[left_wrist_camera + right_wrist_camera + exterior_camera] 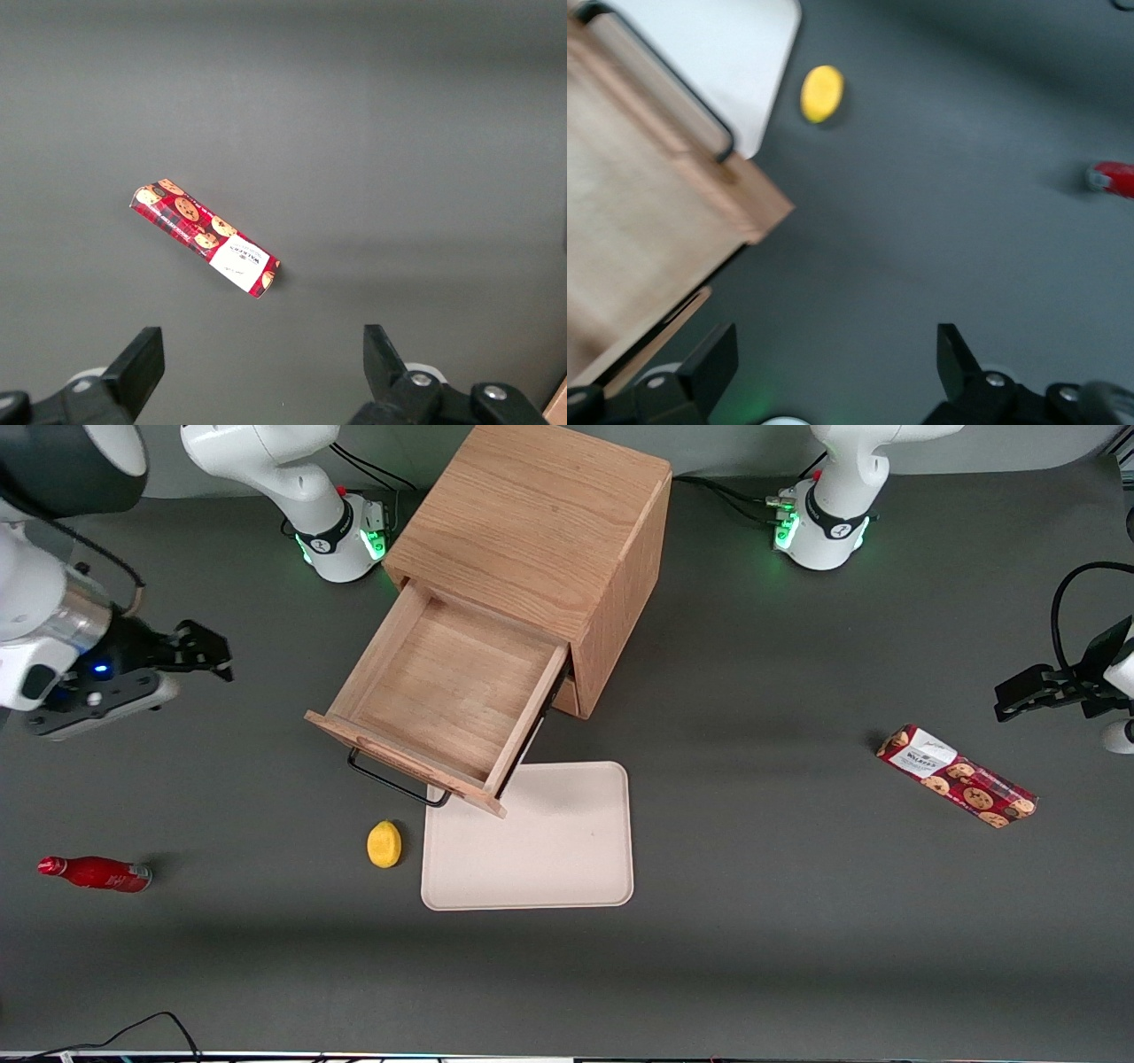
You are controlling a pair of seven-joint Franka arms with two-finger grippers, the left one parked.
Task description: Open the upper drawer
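The gripper (208,657) hangs above bare dark-grey table (797,921), fingers (709,367) spread apart and holding nothing, well clear of the cabinet (540,540). Toward the parked arm's end from it, the upper drawer (443,691) stands pulled fully out, its shallow wood-grain tray bare, its black handle (394,779) over a cream tray (549,850).

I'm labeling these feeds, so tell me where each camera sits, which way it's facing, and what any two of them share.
Front view: high up, looking down on the table at the pulled-out upper drawer; the claw hangs open toward the working arm's end.
Right wrist view: on the working arm, looking down past its own fingers.
Left wrist view: on the parked arm, looking down at the cookie pack.
Shared: front and right wrist views both show the drawer, lemon and red bottle.
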